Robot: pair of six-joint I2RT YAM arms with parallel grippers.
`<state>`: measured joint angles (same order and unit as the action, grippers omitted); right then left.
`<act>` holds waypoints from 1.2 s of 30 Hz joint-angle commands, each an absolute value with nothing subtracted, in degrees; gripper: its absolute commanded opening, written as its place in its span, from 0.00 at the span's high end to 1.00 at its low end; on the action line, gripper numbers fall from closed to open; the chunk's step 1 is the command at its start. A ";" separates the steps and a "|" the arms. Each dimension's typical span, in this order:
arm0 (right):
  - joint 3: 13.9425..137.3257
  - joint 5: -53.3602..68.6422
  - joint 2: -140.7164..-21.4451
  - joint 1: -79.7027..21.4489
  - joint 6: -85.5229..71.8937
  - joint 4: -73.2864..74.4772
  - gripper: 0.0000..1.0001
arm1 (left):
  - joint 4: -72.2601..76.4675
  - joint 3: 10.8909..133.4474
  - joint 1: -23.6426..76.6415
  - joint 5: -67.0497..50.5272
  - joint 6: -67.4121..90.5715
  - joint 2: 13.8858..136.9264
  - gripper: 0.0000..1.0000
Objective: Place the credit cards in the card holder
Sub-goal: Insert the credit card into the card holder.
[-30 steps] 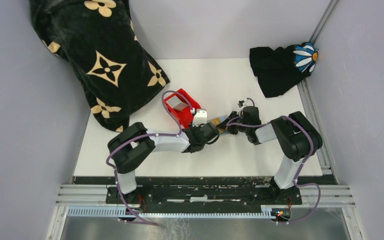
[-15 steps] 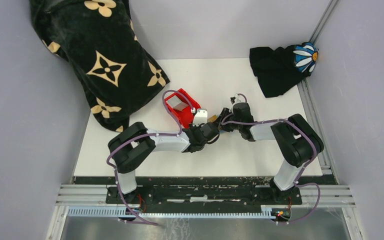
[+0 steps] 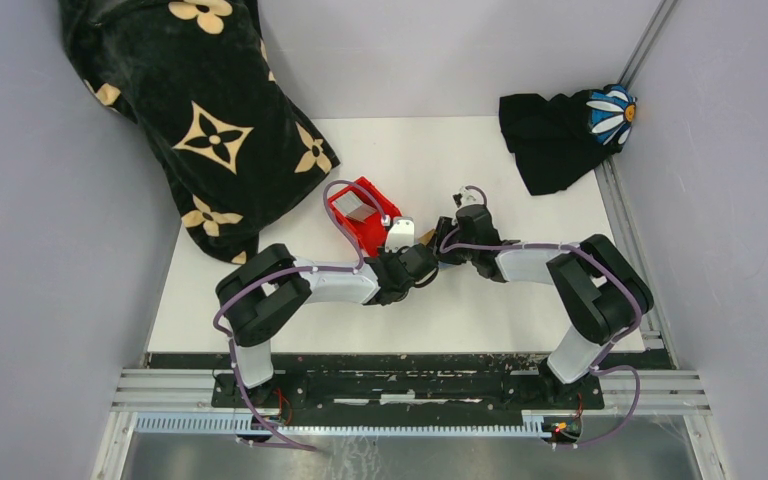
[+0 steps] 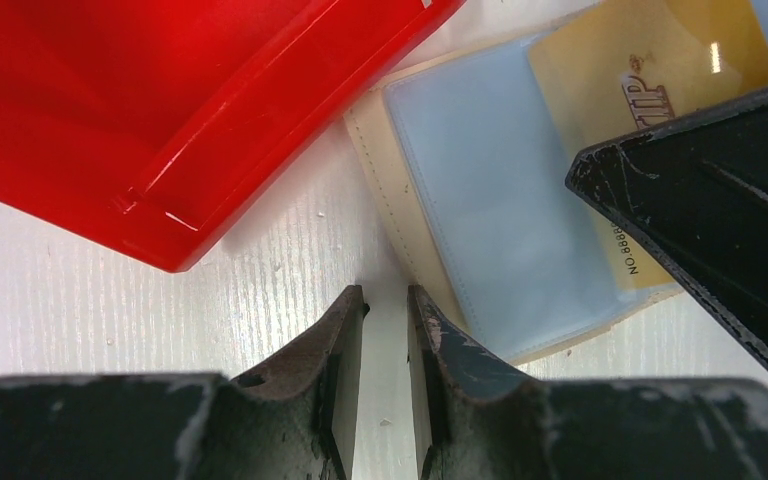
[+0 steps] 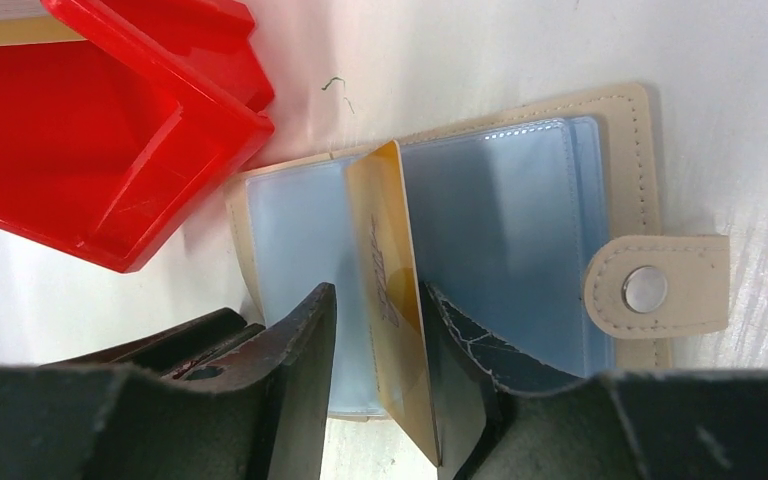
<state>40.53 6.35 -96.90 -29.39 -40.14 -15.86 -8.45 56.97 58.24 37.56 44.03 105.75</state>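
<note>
Holder: the holder lies open and flat on the white tabletop, with its pale blue clear sleeves facing up. One corner comes right up to the bin.
Tab: the beige tab with its metal snap sticks out from the holder's outer edge, flat on the tabletop.
Card: one gold card stands on edge over the holder's middle fold. I cannot tell whether its lower edge sits inside a sleeve.
Right gripper: the right gripper is low over the holder with its jaws apart and the card between them. The card leans on one finger and stands clear of the other, so it is not clamped.
Left gripper: the left gripper is down at the tabletop by the holder's near edge. Its jaws are only a slit apart with nothing between them.
Bin: the red bin sits just beside the holder. Something flat and grey lies in it, too small to make out.
Far corners: a flowered cloth is heaped at the back left and a daisy cloth at the back right, the flowered one reaching almost to the left arm's elbow, the daisy one well apart from the arms.
</note>
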 commanded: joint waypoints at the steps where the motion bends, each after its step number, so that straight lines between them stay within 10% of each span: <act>1: 37.61 0.00 -99.71 -29.26 -36.13 2.49 0.56 | -12.19 53.49 57.75 31.51 44.03 110.32 0.70; 36: 37.27 -3.60 -91.96 -29.12 -35.49 4.74 0.50 | -10.84 53.81 57.79 30.05 43.95 111.87 0.70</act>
<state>39.62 1.21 -91.33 -29.63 -37.95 -6.79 -5.28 56.55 58.08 38.00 44.03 106.34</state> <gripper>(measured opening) 0.474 0.299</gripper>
